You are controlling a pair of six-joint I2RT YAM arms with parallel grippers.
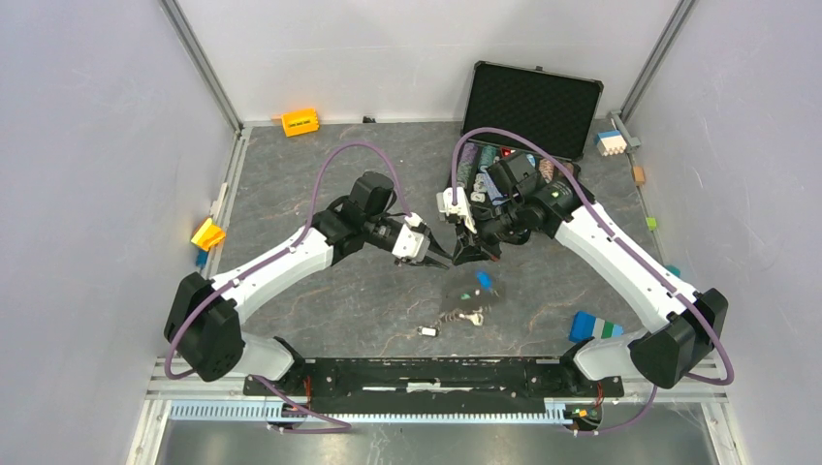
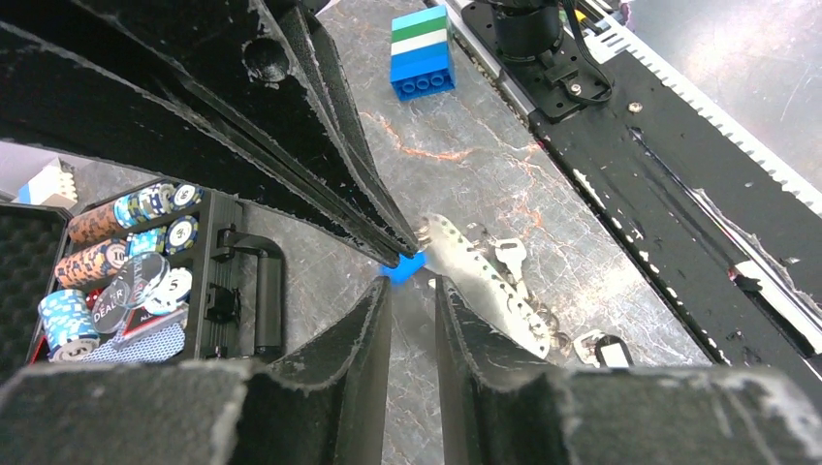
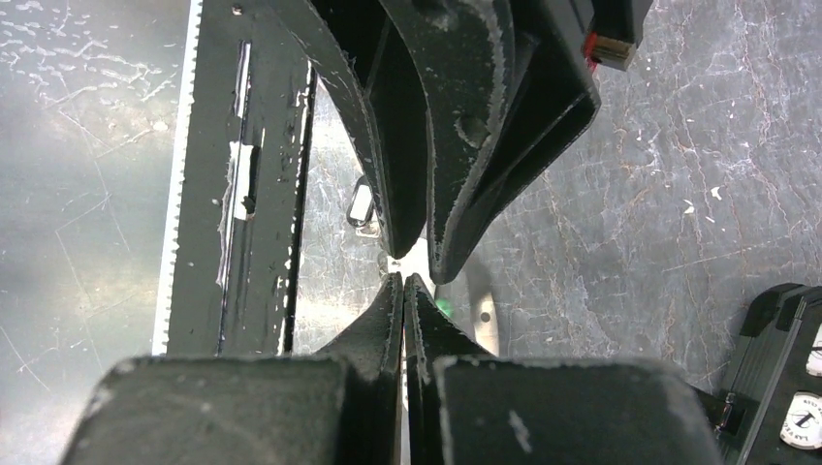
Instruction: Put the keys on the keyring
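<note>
Left gripper (image 2: 413,295): jaws narrow, a slim gap, nothing seen between them. Right gripper (image 3: 403,286): jaws pressed together; cannot tell whether they pinch anything. Both tips are nose to nose, well above the middle of the table (image 1: 320,194). The keyring (image 2: 477,281) sits well below the tips, its silver loop and its green tag (image 3: 444,307) toward the arm bases. One key (image 2: 510,258) lies just beside the loop (clearest in the left wrist view). Dark fob (image 2: 603,350) is nearer the arm bases. Small blue piece (image 2: 403,267) is below the fingertips. Open chip case (image 1: 528,102) is behind.
</note>
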